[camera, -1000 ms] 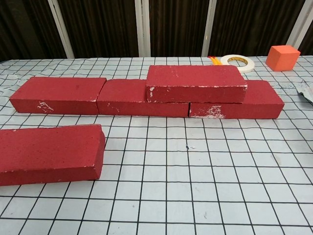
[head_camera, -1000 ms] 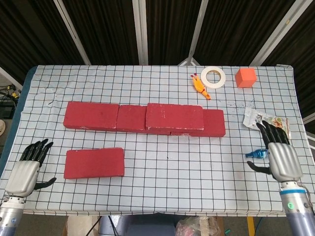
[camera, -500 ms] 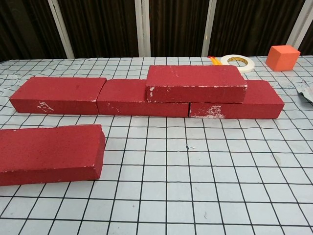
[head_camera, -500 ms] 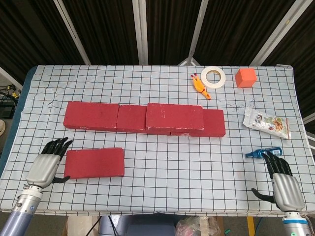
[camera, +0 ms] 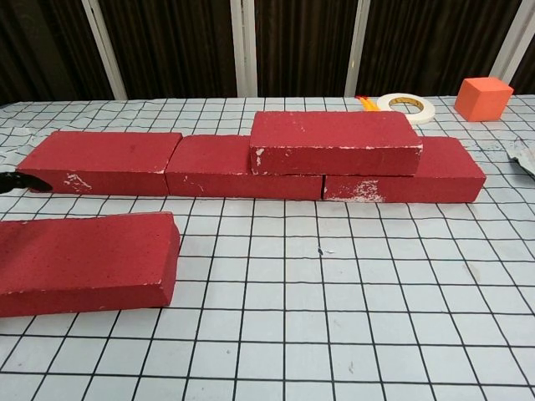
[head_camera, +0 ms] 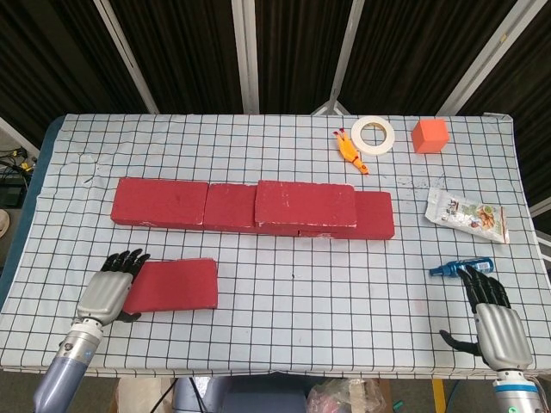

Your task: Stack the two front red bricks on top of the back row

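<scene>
Bricks: one red brick already sits on the back row, mid frame; your front brick lies flat on the table, lower left.
Left hand: your fingers are spread over the front brick's left end; nothing is lifted, and you cannot tell whether it grips.
Right hand: lower right, fingers apart, holding nothing, just below the blue bottle.

Red bricks on a checked tablecloth, one already stacked.

A back row of three red bricks is laid flat, end to end. A fourth brick is set flat on top, over the row's right half. One front brick is left lying flat, nearer, at the left.
</scene>
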`<state>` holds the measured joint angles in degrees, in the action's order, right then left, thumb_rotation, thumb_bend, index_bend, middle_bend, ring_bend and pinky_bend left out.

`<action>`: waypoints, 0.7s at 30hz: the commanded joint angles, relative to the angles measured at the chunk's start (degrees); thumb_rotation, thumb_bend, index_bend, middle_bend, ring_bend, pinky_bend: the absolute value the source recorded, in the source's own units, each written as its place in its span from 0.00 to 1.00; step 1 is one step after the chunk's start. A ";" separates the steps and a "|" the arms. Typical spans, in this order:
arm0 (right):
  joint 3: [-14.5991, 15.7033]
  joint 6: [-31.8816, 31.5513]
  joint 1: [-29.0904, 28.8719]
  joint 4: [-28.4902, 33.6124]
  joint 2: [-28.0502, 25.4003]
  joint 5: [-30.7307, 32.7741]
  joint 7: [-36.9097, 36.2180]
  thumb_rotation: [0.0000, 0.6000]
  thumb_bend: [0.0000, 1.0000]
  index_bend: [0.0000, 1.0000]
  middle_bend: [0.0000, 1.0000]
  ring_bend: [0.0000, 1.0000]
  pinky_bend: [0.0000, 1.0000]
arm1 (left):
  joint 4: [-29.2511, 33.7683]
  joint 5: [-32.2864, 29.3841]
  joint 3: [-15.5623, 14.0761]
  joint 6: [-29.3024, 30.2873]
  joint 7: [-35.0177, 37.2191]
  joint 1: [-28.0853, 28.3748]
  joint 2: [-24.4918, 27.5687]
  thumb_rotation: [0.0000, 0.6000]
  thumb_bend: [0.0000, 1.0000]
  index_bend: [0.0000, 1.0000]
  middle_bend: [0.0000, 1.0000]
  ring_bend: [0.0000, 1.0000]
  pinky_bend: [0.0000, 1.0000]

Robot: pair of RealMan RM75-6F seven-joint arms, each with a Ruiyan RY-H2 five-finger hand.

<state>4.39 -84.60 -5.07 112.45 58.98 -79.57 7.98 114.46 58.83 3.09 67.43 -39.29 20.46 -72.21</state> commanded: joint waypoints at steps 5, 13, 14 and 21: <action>-0.82 0.71 0.56 -0.07 -0.49 0.40 -0.34 1.00 0.18 0.02 0.00 0.00 0.00 | -1.80 -3.35 0.03 0.52 -4.11 2.86 -4.21 1.00 0.00 0.00 0.00 0.00 0.08; -1.71 1.06 1.24 -0.22 -1.07 0.51 -1.18 1.00 0.18 0.02 0.00 0.00 0.00 | -1.67 -6.72 0.60 3.25 -8.32 5.19 -7.06 1.00 0.00 0.00 0.05 0.00 0.14; -1.77 1.15 1.30 -0.24 -1.13 0.51 -1.26 1.00 0.19 0.02 0.00 0.00 0.00 | -1.64 -7.10 0.65 3.56 -8.81 5.44 -7.34 1.00 0.00 0.00 0.05 0.00 0.15; -2.35 1.74 1.65 -0.13 -1.58 0.76 -1.85 1.00 0.18 0.03 0.00 0.00 0.00 | -1.27 -10.96 1.06 5.01 -12.84 7.82 -9.06 1.00 0.00 0.01 0.11 0.05 0.19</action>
<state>2.04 -82.87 -3.43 112.32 57.41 -78.81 6.14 113.11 48.54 3.97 72.11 -51.57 27.73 -80.84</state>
